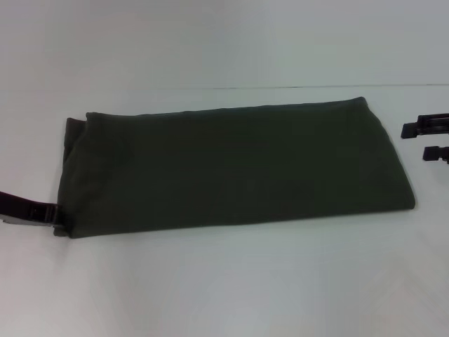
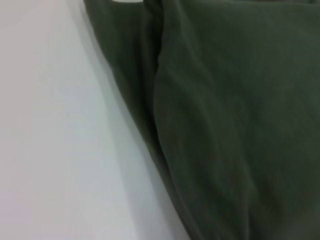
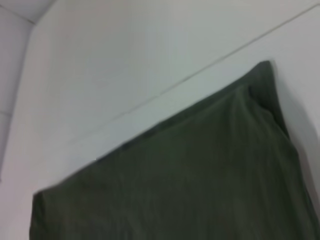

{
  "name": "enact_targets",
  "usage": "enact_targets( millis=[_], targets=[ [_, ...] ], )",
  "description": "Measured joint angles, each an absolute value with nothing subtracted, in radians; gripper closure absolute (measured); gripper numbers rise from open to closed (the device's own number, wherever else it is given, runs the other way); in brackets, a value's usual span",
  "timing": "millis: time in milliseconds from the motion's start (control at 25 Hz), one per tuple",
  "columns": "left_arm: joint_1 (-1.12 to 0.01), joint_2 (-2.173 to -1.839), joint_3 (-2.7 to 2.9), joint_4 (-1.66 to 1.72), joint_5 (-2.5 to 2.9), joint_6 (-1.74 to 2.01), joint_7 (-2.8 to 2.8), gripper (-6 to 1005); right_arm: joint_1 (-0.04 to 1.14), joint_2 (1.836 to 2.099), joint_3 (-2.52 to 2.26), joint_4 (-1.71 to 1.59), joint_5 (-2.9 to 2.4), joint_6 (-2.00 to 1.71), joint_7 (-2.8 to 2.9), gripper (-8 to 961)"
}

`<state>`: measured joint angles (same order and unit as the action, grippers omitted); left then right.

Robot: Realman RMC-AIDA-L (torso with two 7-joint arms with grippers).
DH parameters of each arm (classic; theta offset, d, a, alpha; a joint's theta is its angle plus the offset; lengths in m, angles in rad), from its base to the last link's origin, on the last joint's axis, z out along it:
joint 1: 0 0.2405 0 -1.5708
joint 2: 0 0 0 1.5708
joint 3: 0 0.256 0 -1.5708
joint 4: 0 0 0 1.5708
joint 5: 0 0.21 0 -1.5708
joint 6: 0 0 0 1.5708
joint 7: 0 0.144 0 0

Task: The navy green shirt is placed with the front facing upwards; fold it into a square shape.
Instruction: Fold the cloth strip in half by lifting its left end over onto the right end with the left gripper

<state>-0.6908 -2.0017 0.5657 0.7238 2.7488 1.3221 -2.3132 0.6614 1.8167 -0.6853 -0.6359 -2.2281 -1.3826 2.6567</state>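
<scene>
The shirt lies across the middle of the head view as a long, dark olive band on the white table, no lettering or collar showing, so I judge the lengthwise folds done and the crosswise fold, which would make the square, still to come. The left gripper sits at the shirt's lower left corner, touching the edge; I cannot tell whether it pinches the cloth or merely rests there. The right gripper waits at the right edge of the frame, just off the shirt's right end, with 2 dark fingers parted and nothing between them. Next, I reckon, 1 short end must be lifted and carried over to meet the other, edges kept flush. The cloth looks like soft matte cotton, layered at the left end with gentle ripples, its edges fairly straight.
</scene>
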Motion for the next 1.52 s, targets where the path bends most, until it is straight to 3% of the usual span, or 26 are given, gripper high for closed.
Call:
enact_targets(
  millis=[120, 200, 680, 1520],
  targets=[
    [-0.691, -2.002, 0.566, 0.724, 2.746, 1.326, -2.306, 952, 0.713, 1.793, -0.687, -0.64, -2.326, -1.429, 2.717, 164],
    [-0.691, -2.002, 0.566, 0.724, 2.745, 1.328, -2.305, 953, 0.742, 1.79, -0.687, -0.641, -2.394, -1.438, 2.74, 164],
    [-0.693, -2.003, 0.566, 0.721, 2.742, 1.327, -2.299, 955, 0.803, 1.858, -0.75, -0.6, -2.581, -1.327, 2.76, 165],
    [-0.695, -2.008, 0.564, 0.719, 2.739, 1.324, -2.293, 957, 0.798, 1.89, -0.821, -0.552, -2.586, -1.195, 2.752, 167]
  ],
)
